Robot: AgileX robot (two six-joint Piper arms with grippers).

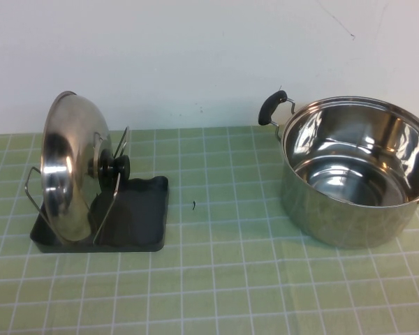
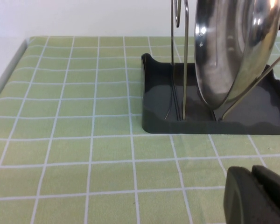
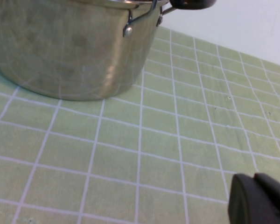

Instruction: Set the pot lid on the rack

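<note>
Pot lid (image 1: pixel 68 167) stands on edge in the rack (image 1: pixel 136 223), leaning between the wire loops, black knob (image 1: pixel 112 166) facing the pot side; rack tray sits on the green checked tablecloth (image 1: pixel 216 279) at the robot's left; steel pot (image 1: pixel 356 171) stands upright and uncovered well apart at the right, one black handle (image 1: pixel 272 107) toward the wall; no brand, label or writing readable on lid, rack or pot. Left gripper (image 2: pixel 256 196) sits low over the cloth near the rack's tray, touching nothing; fingers look closed together, holding nothing. Right gripper (image 3: pixel 259 200) is low over the cloth near the pot's outer wall, clear of it; it's closed, holding nothing.
</note>
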